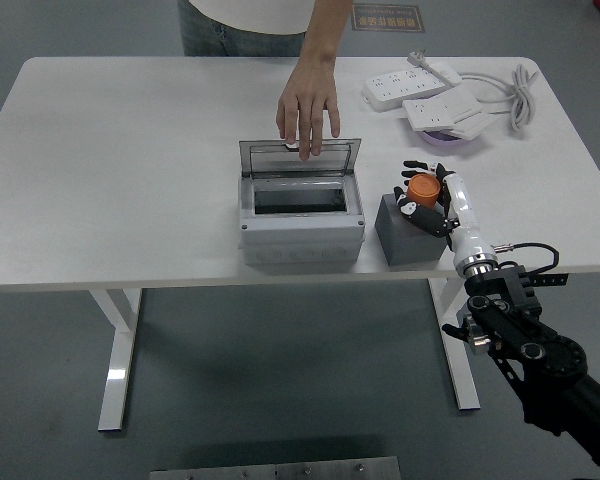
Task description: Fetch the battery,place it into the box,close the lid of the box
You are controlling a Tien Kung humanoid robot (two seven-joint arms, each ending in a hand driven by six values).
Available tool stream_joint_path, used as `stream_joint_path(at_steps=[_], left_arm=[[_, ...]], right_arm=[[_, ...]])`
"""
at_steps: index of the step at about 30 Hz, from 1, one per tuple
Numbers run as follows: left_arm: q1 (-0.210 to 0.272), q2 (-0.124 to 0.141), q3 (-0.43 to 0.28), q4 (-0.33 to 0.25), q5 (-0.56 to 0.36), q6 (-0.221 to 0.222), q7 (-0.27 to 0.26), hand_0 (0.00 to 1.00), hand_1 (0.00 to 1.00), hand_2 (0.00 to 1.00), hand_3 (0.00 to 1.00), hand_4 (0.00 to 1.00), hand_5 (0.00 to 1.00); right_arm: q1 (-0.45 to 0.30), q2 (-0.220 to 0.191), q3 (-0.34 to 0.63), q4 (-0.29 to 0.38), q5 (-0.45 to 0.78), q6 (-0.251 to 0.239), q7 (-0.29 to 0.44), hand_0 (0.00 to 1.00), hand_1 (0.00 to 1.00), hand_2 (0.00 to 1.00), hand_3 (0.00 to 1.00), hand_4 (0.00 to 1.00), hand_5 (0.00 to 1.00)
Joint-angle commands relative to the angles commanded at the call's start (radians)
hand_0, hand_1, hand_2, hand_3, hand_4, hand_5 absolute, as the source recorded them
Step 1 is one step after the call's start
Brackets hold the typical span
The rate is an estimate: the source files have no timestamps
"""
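A grey box point(301, 226) stands near the table's front edge with its clear lid point(298, 157) tilted up at the back. A person's hand point(307, 108) hovers over the lid's top edge, fingers touching it. To the right, an orange battery point(424, 189) rests on top of a dark grey block point(405, 236). My right hand point(427, 196) has its fingers curled around the battery. My left hand is out of view.
White power strips point(415, 82) with a coiled cable point(515, 95) lie at the back right, beside a purple-rimmed dish point(446, 137). A person stands at the far side of the table point(120, 160).
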Motion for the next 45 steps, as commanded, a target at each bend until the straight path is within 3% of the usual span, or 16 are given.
stream_joint_path(at_steps=[6,7,11,12,28,45], left_arm=[[0.000,0.000,-0.001,0.000,0.002,0.002,-0.001,0.649,0.724,0.669,0.639,0.720,0.382],[0.000,0.000,-0.001,0.000,0.002,0.003,-0.001,0.649,0.724,0.669,0.640,0.722,0.383],[0.000,-0.001,0.000,0.000,0.003,0.005,-0.002,0.649,0.724,0.669,0.640,0.722,0.383],[0.000,-0.001,0.000,0.000,0.003,0.005,-0.003,0.649,0.724,0.670,0.642,0.721,0.381],[-0.005,-0.002,-0.006,0.001,0.020,0.015,-0.004,0.649,0.725,0.673,0.645,0.722,0.377],[-0.004,-0.001,-0.017,-0.001,0.038,0.019,0.004,0.649,0.726,0.674,0.645,0.729,0.381]], right_arm=[[0.000,-0.001,0.000,0.000,0.006,-0.005,0.000,0.514,0.505,0.487,0.546,0.554,0.098],[0.000,-0.001,0.000,0.000,0.006,-0.005,0.000,0.463,0.434,0.434,0.447,0.502,0.076],[0.000,0.000,0.000,-0.001,0.010,-0.007,0.002,0.463,0.434,0.434,0.447,0.502,0.076],[0.000,0.000,-0.001,-0.002,0.011,-0.008,0.002,0.449,0.394,0.407,0.431,0.499,0.027],[0.019,0.001,-0.015,-0.018,0.020,-0.015,0.006,0.436,0.367,0.397,0.438,0.479,0.002],[0.088,-0.028,0.005,0.030,-0.022,-0.011,-0.041,0.416,0.375,0.406,0.451,0.489,0.005]])
